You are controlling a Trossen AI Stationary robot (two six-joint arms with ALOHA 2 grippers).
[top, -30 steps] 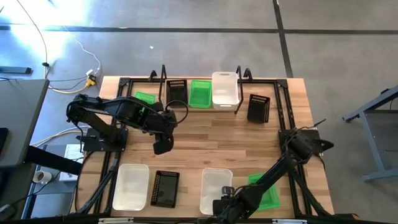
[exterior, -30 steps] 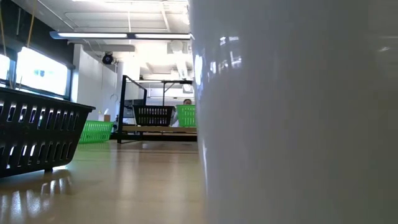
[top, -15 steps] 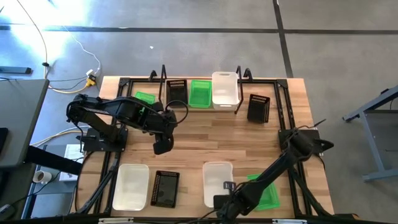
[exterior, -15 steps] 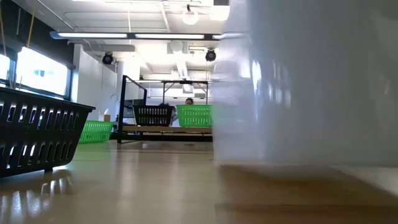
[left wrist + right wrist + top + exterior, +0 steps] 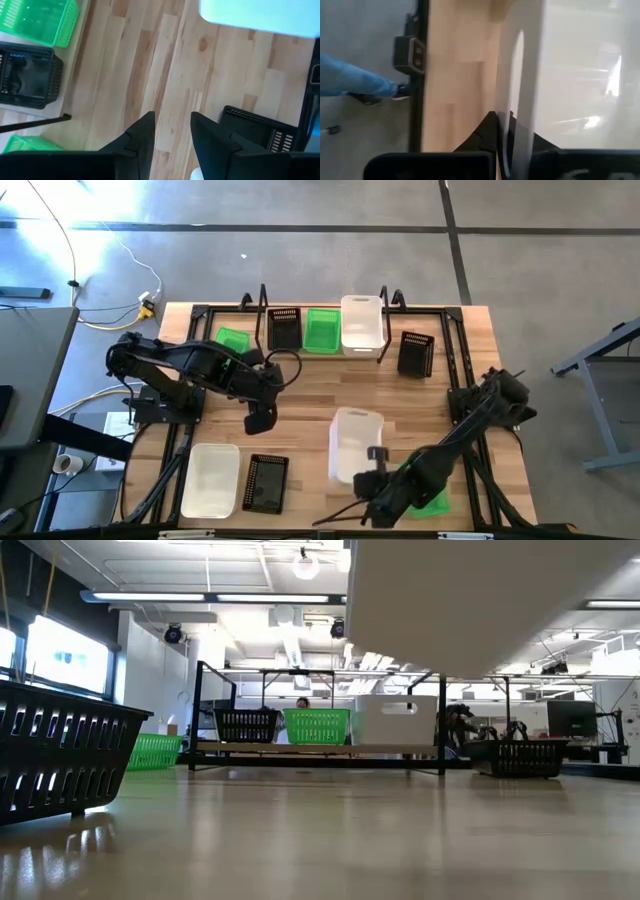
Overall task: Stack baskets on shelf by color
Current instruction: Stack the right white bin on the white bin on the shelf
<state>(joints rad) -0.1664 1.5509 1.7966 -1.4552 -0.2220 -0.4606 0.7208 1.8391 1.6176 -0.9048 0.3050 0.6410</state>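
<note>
Presently the right gripper has its fingers clamped on the near rim of a white basket, which hangs clear of the table, well short of the shelf. From above, its long axis runs from near edge toward the shelf, open side up, slightly skewed.

Low view adds what the overhead cannot: the basket's pale underside fills the upper frame, with open air beneath it. Right wrist view shows the rim and handle slot pinched between the dark fingers.

On the shelf: black basket, green basket, white basket, side by side, long axes front to back.

Left gripper hovers over bare table left of centre, fingers narrowly apart, empty. Left wrist view shows a black basket below it.
</note>
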